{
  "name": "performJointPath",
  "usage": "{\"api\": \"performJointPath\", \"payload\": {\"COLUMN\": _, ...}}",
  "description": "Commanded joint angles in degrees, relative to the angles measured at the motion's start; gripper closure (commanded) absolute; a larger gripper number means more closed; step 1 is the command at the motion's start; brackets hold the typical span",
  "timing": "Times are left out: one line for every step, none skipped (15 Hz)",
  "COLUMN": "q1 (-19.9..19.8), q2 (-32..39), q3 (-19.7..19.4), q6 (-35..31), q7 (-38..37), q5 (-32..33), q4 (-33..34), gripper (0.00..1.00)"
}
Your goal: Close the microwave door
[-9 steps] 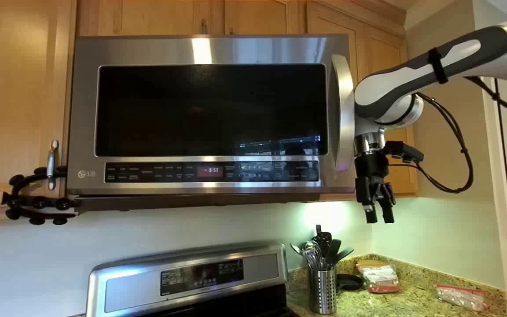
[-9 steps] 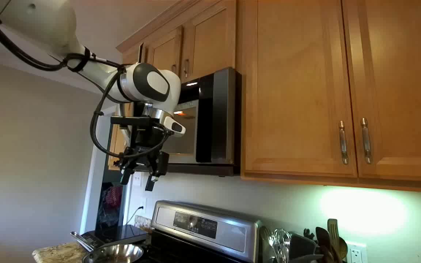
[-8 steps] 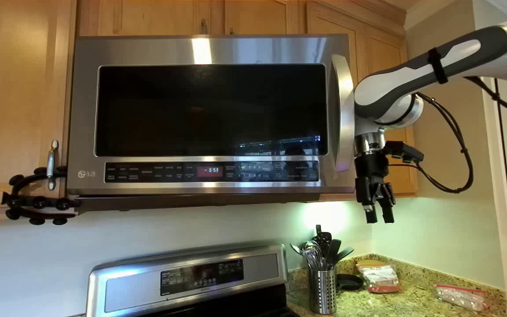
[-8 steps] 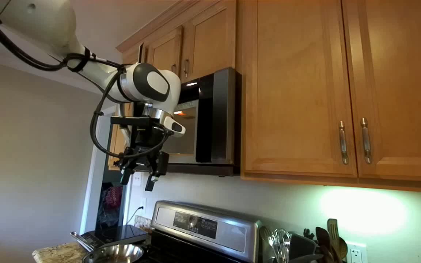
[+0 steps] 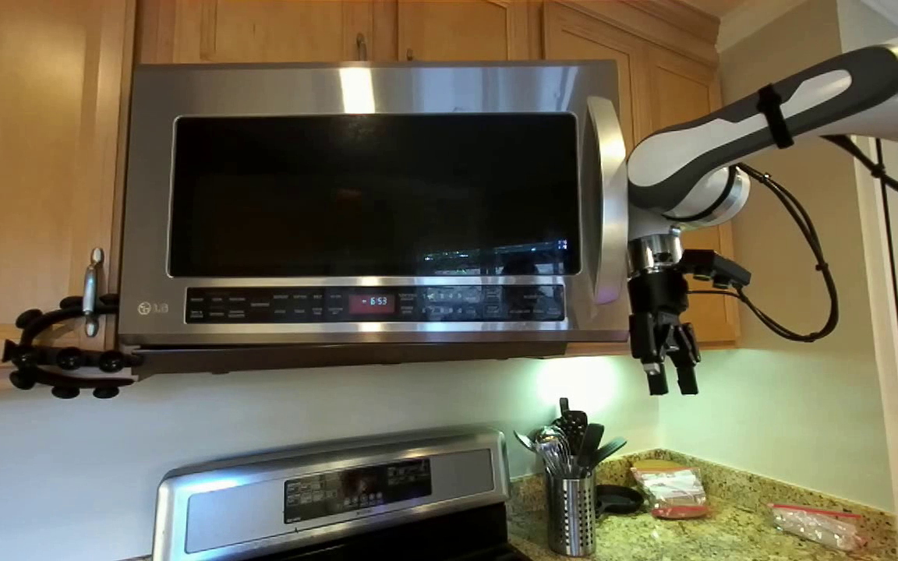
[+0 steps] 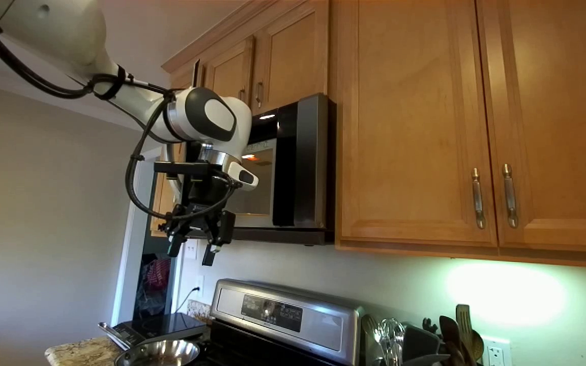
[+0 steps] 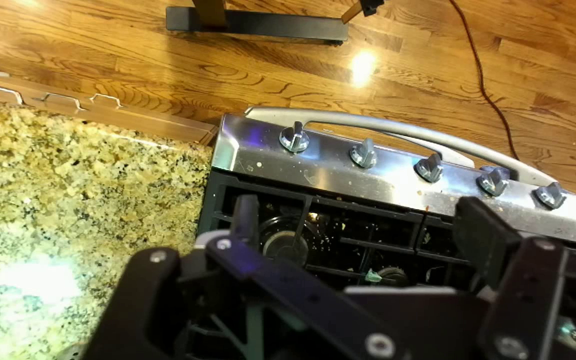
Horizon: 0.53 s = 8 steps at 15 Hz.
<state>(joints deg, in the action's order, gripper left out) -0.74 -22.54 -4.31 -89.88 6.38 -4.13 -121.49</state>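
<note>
We judge that closing is not yet begun: the wide rectangular steel-and-dark-glass microwave door (image 5: 375, 195) seems to stand open above the silver steel-backed stove (image 5: 223, 510), since in an exterior view the glossy black-and-steel microwave body (image 6: 285, 178) shows its cavity. Just right of the door hangs the black two-fingered jointed tool (image 5: 673, 385), pointing down; in the wrist view its fingertips (image 7: 483, 237) are well apart with nothing between them. The next move, we think, calls for raising it, rounding the free edge and pushing the outer face toward the body. As for surfaces, we see at left a smooth honey-brown wooden cabinet door (image 5: 36, 156), then brushed steel around mirror-like glass, a perforated steel cylinder (image 5: 571, 518), a bowed silver metal handle (image 5: 613, 202), and at right the rough-patterned, yellow-speckled granite countertop (image 5: 730, 538).
</note>
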Motion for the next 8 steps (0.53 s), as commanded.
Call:
{"api": "performJointPath", "payload": {"q1": -0.1, "q2": -1.1, "q3": 0.6, "q6": 0.2, "q7": 0.0, "q5": 0.3, "q4": -0.4, "gripper": 0.00}}
{"api": "performJointPath", "payload": {"q1": -0.1, "q2": -1.8, "q3": 1.0, "q6": 0.4, "q7": -0.3, "q5": 0.6, "q4": -0.7, "gripper": 0.00}}
{"api": "performJointPath", "payload": {"q1": 0.1, "q2": -4.0, "q3": 1.5, "q6": 0.7, "q7": -0.6, "q5": 1.0, "q4": -2.0, "gripper": 0.00}}
{"api": "performJointPath", "payload": {"q1": 0.1, "q2": -6.0, "q3": 2.1, "q6": 0.5, "q7": -1.4, "q5": 1.5, "q4": -3.2, "gripper": 0.00}}
{"api": "performJointPath", "payload": {"q1": 0.2, "q2": -8.3, "q3": 2.9, "q6": 0.5, "q7": -2.1, "q5": 2.0, "q4": -4.5, "gripper": 0.00}}
{"api": "performJointPath", "payload": {"q1": 0.4, "q2": -9.8, "q3": 3.7, "q6": 0.7, "q7": -2.5, "q5": 2.3, "q4": -5.2, "gripper": 0.00}}
{"api": "performJointPath", "payload": {"q1": 0.5, "q2": -12.0, "q3": 4.7, "q6": 0.9, "q7": -3.4, "q5": 2.7, "q4": -6.5, "gripper": 0.00}}
{"api": "performJointPath", "payload": {"q1": 0.7, "q2": -13.8, "q3": 5.5, "q6": 1.6, "q7": -4.0, "q5": 2.7, "q4": -7.2, "gripper": 0.00}}
